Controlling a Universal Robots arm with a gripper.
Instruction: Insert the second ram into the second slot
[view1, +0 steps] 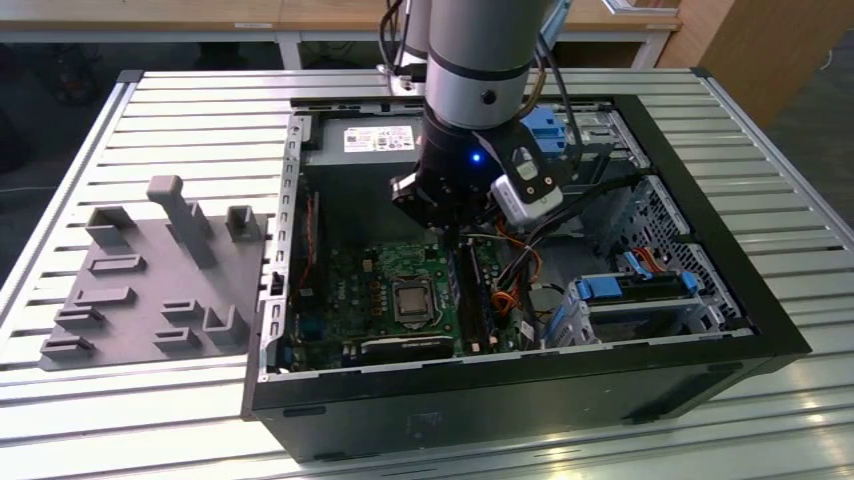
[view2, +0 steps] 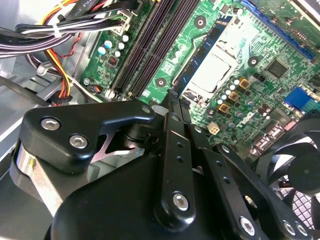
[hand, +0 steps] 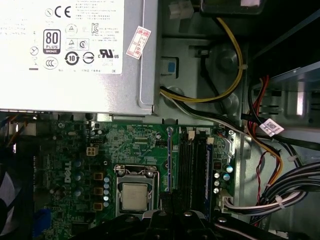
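Observation:
My gripper (view1: 451, 232) reaches down into the open computer case (view1: 747, 330), over the green motherboard (view1: 380, 275). In the first wrist view the second ram (hand: 169, 160) shows edge-on as a thin blue strip. It runs out from between the gripper's (hand: 165, 206) fingers and lies parallel to the slots (hand: 192, 165), on their CPU-socket side. The fingers look shut on it. I cannot tell whether it sits in a slot. Another blue stick (hand: 207, 167) sits in the slot farthest from the socket. The second wrist view shows the gripper (view2: 172, 100) above the slots (view2: 150, 50).
The CPU socket (hand: 134, 195) lies beside the slots. A power supply (hand: 75, 55) fills the case's far end, and cable bundles (hand: 280, 197) crowd the other side of the slots. A fan (view2: 300, 175) and a blue drive cage (view1: 641, 290) are nearby. A grey fixture (view1: 160, 280) lies outside the case.

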